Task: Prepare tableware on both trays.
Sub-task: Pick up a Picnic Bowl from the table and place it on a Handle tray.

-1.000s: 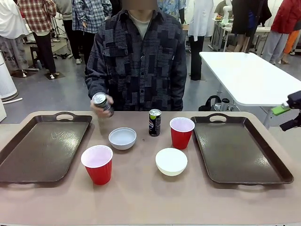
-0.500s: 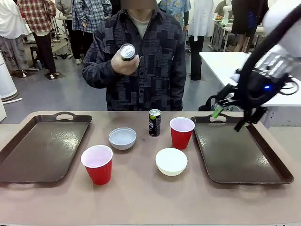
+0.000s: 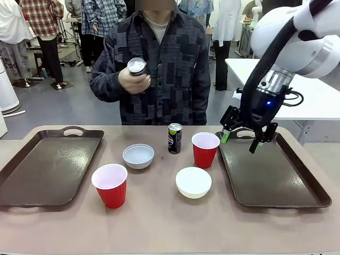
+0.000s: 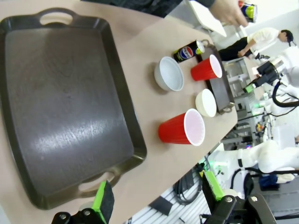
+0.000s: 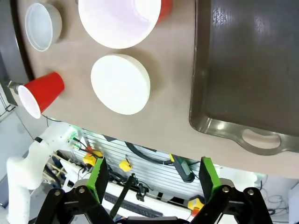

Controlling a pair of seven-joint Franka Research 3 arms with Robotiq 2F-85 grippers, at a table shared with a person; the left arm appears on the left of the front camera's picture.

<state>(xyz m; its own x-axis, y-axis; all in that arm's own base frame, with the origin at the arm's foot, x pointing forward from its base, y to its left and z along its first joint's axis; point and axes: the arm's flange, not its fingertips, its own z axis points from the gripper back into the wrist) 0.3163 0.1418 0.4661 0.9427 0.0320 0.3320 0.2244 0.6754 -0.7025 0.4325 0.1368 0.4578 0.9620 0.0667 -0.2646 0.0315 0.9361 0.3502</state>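
Tapered plastic cups [image 3: 110, 185] red, white inside — one small round bowl [image 3: 193, 181] white, the other bowl [image 3: 138, 155] pale grey-blue — rectangular plastic trays [image 3: 50, 167] dark brown.

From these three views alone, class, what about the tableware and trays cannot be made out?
- Front view: held can, its body covered by the person's hand.
- Front view: right tray, far handle partly behind the right gripper.
- Right wrist view: red cup, cut off by the top edge.
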